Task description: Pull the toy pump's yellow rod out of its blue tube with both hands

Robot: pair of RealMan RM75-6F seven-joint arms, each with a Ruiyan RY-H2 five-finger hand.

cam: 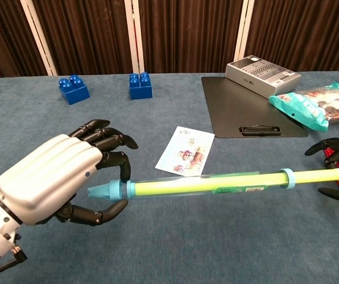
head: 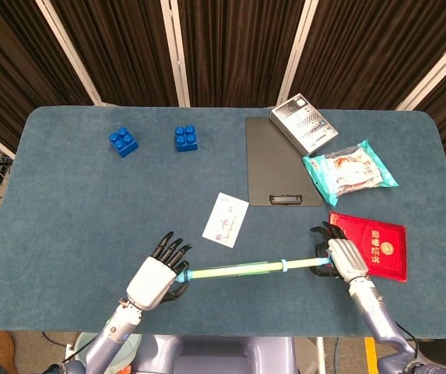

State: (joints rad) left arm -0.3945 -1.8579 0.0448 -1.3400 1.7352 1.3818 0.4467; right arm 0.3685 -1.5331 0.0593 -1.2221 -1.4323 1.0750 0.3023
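in the head view, we saw the toy pump [head: 242, 269] stretched left to right above the near edge of the blue table [head: 67, 202], our left hand [head: 154, 279] grasping the tube's capped end and our right hand [head: 339, 258] grasping the rod's end beside the red booklet [head: 372, 245].

in the chest view, the yellow rod [cam: 320, 174] showed bare past the tube's collar [cam: 286, 177], so we judged each hand must pull outward along that axis. dark curtains [cam: 187, 29] closed the room.

Before you, a blue-carpeted table [head: 67, 210] holds two blue bricks [head: 123, 142] [head: 186, 138], a black clipboard [head: 273, 162], grey box [head: 303, 123], snack packet [head: 349, 171], red booklet [head: 370, 245] and picture card [head: 226, 220].
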